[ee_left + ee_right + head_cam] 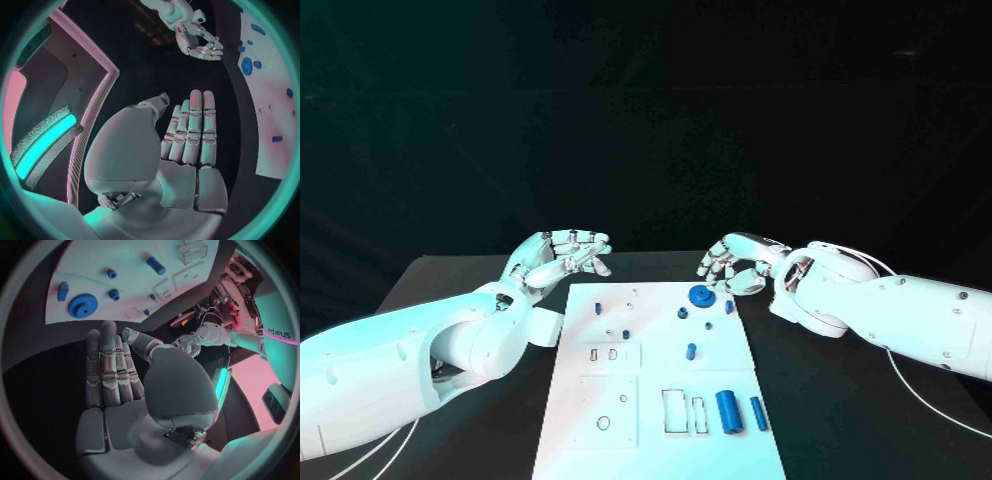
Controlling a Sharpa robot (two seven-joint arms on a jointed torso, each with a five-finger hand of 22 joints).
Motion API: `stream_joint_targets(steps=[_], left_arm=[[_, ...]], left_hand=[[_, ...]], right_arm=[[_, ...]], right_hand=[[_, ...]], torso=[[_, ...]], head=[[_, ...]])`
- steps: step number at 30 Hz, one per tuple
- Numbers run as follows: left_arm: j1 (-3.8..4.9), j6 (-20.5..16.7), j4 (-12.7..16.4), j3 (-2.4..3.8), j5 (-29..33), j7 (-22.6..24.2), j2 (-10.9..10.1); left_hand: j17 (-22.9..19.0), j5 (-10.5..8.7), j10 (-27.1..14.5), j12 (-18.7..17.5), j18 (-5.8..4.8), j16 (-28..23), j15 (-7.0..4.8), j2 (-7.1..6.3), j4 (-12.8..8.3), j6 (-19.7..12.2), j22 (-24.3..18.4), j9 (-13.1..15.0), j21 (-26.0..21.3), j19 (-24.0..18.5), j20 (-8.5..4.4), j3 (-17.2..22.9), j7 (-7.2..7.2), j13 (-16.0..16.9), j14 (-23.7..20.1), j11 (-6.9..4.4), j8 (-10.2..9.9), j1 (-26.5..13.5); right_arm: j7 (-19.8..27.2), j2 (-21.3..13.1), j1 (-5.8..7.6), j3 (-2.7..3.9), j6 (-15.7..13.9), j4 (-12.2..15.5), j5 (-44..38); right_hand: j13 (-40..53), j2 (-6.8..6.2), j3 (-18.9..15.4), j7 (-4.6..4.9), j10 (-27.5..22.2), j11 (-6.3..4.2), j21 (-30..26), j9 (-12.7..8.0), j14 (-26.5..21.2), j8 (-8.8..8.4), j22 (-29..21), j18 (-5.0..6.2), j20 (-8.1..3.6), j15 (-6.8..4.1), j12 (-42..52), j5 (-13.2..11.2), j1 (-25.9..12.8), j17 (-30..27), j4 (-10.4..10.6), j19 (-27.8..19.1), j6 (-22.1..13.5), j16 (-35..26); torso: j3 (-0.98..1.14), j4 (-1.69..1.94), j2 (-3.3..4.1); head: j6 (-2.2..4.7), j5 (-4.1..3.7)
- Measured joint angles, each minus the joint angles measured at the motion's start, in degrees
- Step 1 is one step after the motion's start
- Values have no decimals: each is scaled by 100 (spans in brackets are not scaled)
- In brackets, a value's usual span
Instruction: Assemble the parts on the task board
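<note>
The white task board (583, 392) lies in the middle of the black table. A blue gear (701, 294) stands at its far end with small blue pegs (691, 351) around it, and two blue cylinders (728, 406) lie near its front right corner. My left hand (567, 255) hovers just past the board's far left corner, holding nothing. My right hand (733, 265) hovers beyond the far right corner, close to the gear, also holding nothing. At the wrists, the left hand (187, 135) and the right hand (112, 370) show straight fingers, with the gear (82, 305) ahead of the right one.
Black table (862, 420) surrounds the board on both sides. Rectangular slots (678, 410) and a round hole (604, 423) mark the board's near end. The right hand (200, 42) appears across from the left wrist, beside the board (272, 115).
</note>
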Motion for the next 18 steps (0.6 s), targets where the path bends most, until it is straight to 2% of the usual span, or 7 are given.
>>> stream_joint_targets(steps=[5, 9, 12, 15, 18], left_arm=[[59, -7, 132, 15, -78, -54, -85], [84, -7, 215, 29, -122, -90, -129], [106, -7, 257, 38, -146, -109, -140], [116, -6, 295, 43, -161, -129, -145], [126, -5, 314, 49, -171, -145, -144]], left_hand=[[93, 0, 0, -14, 0, 53, 0, -60, 0, 0, 41, 7, 76, -22, 22, 0, 0, 0, 0, 0, -8, -61], [119, 0, 0, -40, 0, 86, 0, -72, 0, 0, 51, 7, 80, -32, 12, 0, 0, 0, 0, 0, -8, -72], [138, 0, 0, -39, 0, 86, 0, -84, 0, 0, 60, 7, 103, -42, 2, 0, 0, 0, 0, 0, -8, -85], [147, 0, 0, -39, 0, 86, 0, -84, 2, 0, 62, 7, 107, -42, 2, 1, 0, 0, 0, 0, -32, -84], [169, 0, -1, -73, 0, 86, 22, -89, 16, 0, 69, 13, 107, -72, 31, 16, 0, 6, -23, 0, -32, -138]], right_arm=[[-328, -4, 67, 0, 99, 81, -619], [-514, 12, 83, -2, 150, 151, -924], [-626, 42, 92, -2, 182, 194, -1089], [-737, 68, 91, -5, 210, 247, -1233], [-839, 83, 91, -6, 229, 283, -1341]], right_hand=[[26, -215, 109, -61, -59, -20, 47, 121, 232, 0, 101, 0, -37, -6, 0, 27, -215, 399, 142, 337, -82, 401], [26, -297, 116, -36, -279, 15, 158, 189, 251, 0, 327, 1, -42, 14, 0, -10, -238, 542, 183, 567, -128, 583], [59, -298, 108, -77, -335, -3, 467, 266, 315, 0, 833, 0, -55, 12, 4, -10, -238, 689, 224, 931, -169, 815], [131, -315, 134, -111, -310, -29, 956, 352, 416, 0, 1603, -156, -91, -28, 145, -10, -220, 850, 280, 1421, -234, 1134], [186, -351, 171, -135, -274, -67, 1310, 421, 419, 0, 2156, -192, -126, -31, 236, -10, -230, 1093, 317, 1740, -280, 1523]], torso=[[-16, 29, 116], [-30, 55, 175], [-41, 77, 228], [-50, 93, 274], [-60, 104, 308]], head=[[23, -44], [39, -51], [54, -65], [67, -79], [69, -80]])
